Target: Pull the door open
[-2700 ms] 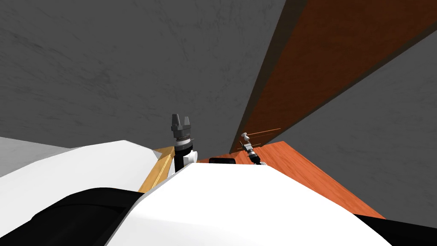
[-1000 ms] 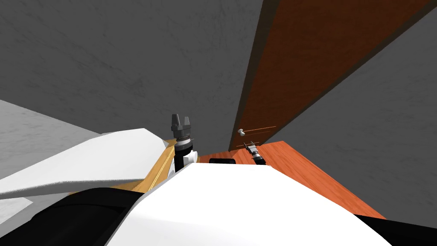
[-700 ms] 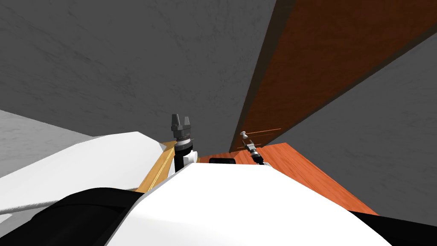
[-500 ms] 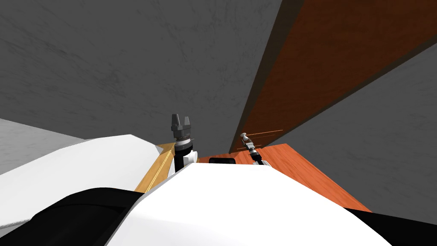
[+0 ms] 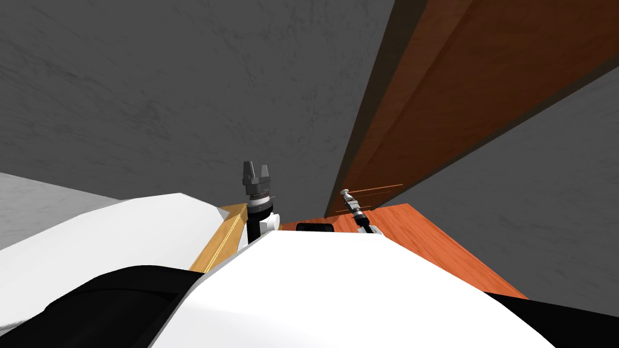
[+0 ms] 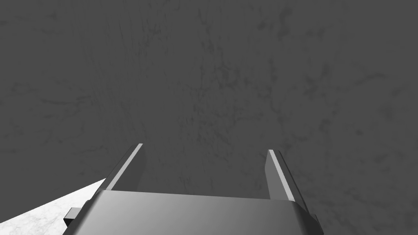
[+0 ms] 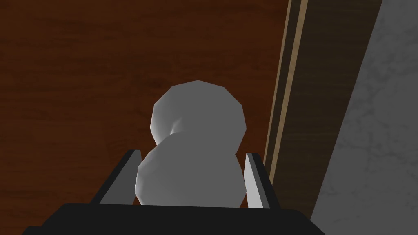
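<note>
Right gripper (image 7: 192, 152) is clamped on the grey knob (image 7: 198, 114) of the brown door (image 7: 81, 61) — grasp done. The door frame (image 7: 310, 89) lies just beside the knob, so I judge the door barely ajar, with the pull mostly outstanding. Left gripper (image 6: 204, 149) is spread, empty, well apart from the knob.

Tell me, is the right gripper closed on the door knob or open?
Closed: the right gripper has both fingers pressing the sides of the grey knob.

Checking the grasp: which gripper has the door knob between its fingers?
The right gripper: its fingers press the sides of the grey knob. The left gripper stands open, empty.
</note>
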`<state>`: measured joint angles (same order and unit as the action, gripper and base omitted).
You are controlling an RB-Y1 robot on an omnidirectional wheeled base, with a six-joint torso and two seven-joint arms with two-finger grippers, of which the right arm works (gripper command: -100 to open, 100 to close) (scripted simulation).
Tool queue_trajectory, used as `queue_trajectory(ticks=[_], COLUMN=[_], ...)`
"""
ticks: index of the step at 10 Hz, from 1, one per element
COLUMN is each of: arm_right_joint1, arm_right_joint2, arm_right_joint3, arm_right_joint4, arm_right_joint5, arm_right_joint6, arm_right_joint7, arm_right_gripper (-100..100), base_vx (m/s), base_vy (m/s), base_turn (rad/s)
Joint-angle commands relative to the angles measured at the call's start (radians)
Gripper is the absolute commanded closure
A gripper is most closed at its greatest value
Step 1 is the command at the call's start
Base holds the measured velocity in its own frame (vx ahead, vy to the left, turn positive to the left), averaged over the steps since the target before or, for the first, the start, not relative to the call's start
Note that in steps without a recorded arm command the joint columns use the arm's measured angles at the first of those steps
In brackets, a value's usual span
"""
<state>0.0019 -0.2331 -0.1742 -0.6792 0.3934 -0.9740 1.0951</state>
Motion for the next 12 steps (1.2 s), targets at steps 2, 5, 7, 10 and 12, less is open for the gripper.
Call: queue_trajectory(ticks=[2,5,7,10,12], arm_right_joint1=[0.001,0.0,-0.001,-0.003,-0.004], arm_right_joint2=[0.003,-0.001,-0.003,-0.005,-0.007], arm_right_joint3=[0.002,0.005,0.012,0.021,0.029], arm_right_joint4=[0.0,0.001,0.001,0.001,0.001], arm_right_joint5=[0.001,-0.014,-0.034,-0.06,-0.084], arm_right_joint6=[-0.002,0.002,0.004,0.007,0.009], arm_right_joint7=[0.0,-0.047,-0.109,-0.189,-0.247], arm_right_gripper=[100,100,100,100,100], base_vx=[0.0,-0.01,-0.031,-0.031,-0.041], base_vy=[0.0,-0.002,-0.007,-0.007,-0.011], base_turn=[0.0,0.032,0.066,0.06,0.077])
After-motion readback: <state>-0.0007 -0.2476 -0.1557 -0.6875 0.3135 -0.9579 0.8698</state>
